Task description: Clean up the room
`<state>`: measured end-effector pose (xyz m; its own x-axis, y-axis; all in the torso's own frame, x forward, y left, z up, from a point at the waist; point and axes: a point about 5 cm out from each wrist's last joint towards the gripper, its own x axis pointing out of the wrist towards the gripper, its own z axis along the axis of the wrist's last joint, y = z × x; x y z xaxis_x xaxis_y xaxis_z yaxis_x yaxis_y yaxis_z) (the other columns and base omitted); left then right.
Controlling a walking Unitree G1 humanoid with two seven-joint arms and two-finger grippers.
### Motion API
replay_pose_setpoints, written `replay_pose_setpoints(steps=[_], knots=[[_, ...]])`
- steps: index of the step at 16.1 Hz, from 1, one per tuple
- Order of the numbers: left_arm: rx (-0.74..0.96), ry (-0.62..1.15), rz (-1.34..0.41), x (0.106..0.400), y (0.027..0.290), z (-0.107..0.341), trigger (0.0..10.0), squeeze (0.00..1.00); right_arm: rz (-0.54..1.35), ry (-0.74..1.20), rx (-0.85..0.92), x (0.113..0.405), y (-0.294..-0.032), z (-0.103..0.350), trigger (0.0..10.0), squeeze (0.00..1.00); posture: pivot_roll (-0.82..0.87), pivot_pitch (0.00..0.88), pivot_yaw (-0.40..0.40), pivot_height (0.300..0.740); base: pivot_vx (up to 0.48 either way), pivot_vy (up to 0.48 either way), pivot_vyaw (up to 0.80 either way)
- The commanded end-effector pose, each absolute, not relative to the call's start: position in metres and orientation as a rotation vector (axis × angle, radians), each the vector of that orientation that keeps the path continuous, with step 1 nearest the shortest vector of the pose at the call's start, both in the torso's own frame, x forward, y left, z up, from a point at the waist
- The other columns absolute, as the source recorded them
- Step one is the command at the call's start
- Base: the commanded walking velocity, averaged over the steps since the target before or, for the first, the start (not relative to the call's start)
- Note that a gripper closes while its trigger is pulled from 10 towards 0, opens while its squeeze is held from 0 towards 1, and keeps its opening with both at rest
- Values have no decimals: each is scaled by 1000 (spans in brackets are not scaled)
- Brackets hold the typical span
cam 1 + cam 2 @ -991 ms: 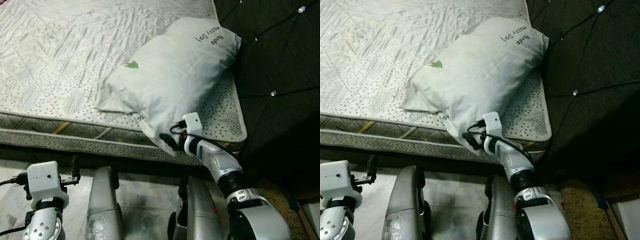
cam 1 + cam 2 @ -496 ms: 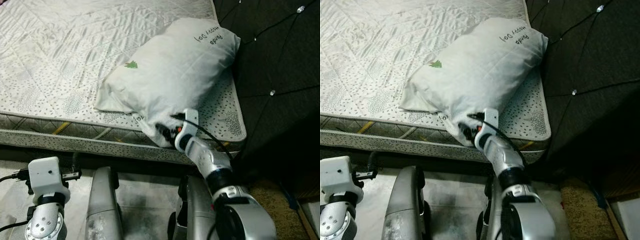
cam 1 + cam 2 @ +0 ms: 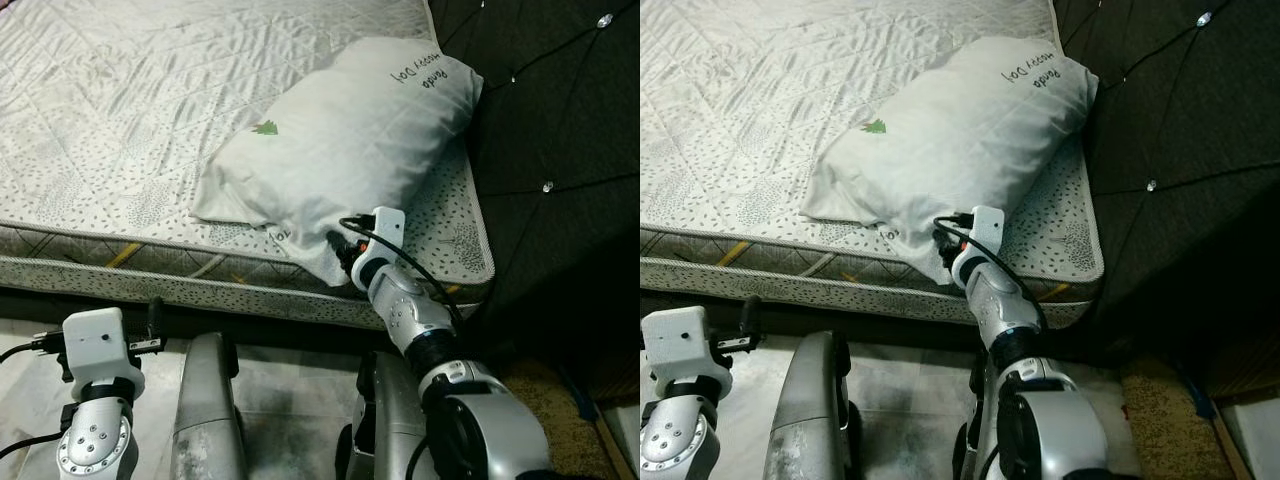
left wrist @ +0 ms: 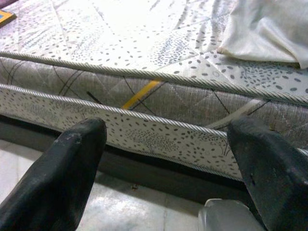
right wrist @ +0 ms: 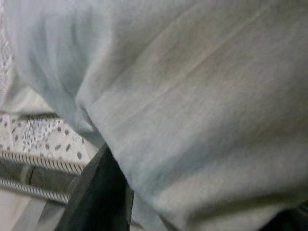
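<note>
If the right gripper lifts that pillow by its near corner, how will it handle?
The pillow looks plump and soft, so it would probably sag and fold around the right gripper rather than lift flat. It seems light for its bulk. Its smooth fabric might slip from a shallow pinch.

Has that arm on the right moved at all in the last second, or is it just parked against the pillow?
Yes. The right gripper has pushed forward into the pillow's near corner, judged against the mattress edge.
</note>
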<state>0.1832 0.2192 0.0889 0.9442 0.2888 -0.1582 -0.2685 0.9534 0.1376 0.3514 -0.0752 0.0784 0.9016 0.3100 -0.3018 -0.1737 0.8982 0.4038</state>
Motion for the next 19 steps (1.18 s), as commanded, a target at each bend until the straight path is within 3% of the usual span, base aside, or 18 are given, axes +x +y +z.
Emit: replay_pose_setpoints(steps=[1,5,10,19], knots=[[131,185,291,182,221,87,10000,0,219,300,389,360,-79,92,0,0,151,118,-87,561,0,0,0],[136,173,290,184,221,89,10000,0,220,248,383,364,-69,101,0,0,159,109,-85,561,0,0,0],[130,163,280,188,216,89,10000,0,218,197,282,373,-78,111,0,0,153,93,-84,561,0,0,0],[126,139,287,195,216,92,10000,0,131,124,1,407,-138,167,0,0,152,87,-94,561,0,0,0]])
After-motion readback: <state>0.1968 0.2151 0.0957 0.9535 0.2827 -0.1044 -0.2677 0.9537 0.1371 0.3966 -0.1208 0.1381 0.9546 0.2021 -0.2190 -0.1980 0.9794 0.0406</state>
